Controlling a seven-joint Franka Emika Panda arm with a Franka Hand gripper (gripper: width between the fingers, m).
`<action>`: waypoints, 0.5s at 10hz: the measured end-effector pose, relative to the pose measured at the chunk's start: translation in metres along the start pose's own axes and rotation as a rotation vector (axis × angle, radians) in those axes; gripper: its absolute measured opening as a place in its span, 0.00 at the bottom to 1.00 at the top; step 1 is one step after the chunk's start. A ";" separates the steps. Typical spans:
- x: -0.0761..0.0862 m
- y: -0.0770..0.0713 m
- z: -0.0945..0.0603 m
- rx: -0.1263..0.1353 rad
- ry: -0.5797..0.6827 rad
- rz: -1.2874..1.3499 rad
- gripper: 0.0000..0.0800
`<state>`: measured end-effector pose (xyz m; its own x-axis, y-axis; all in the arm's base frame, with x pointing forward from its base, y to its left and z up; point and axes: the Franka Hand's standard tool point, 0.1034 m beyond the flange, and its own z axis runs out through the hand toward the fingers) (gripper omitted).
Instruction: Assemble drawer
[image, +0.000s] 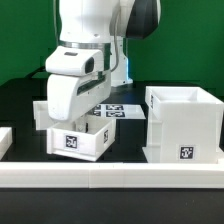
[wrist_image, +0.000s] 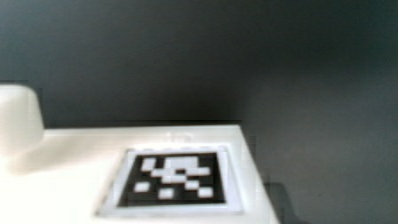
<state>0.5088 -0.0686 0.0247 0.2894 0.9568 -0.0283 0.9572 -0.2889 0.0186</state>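
Note:
A small white drawer tray (image: 92, 142) with a square tag on its front stands near the front of the black table. My gripper (image: 72, 122) hangs right over this tray, and its fingers show below the hand, reaching down inside the tray. The tall boxy casing (image: 185, 125) stands open-topped at the exterior view's right, apart from the tray. In the wrist view a white tagged face of a part (wrist_image: 178, 178) fills the near part of the picture, with a white rounded piece (wrist_image: 18, 115) beside it. No fingertips show there.
The low white border wall (image: 110, 175) runs along the front of the table. The marker board (image: 117, 110) lies flat behind the tray. The corner of another white part (image: 4, 140) shows at the exterior view's left edge.

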 end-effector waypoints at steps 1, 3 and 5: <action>0.000 0.000 0.000 -0.001 -0.005 -0.058 0.05; 0.015 0.000 -0.001 -0.004 -0.010 -0.120 0.05; 0.032 -0.002 0.000 -0.003 -0.003 -0.147 0.05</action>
<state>0.5164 -0.0379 0.0237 0.1460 0.9887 -0.0345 0.9892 -0.1454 0.0169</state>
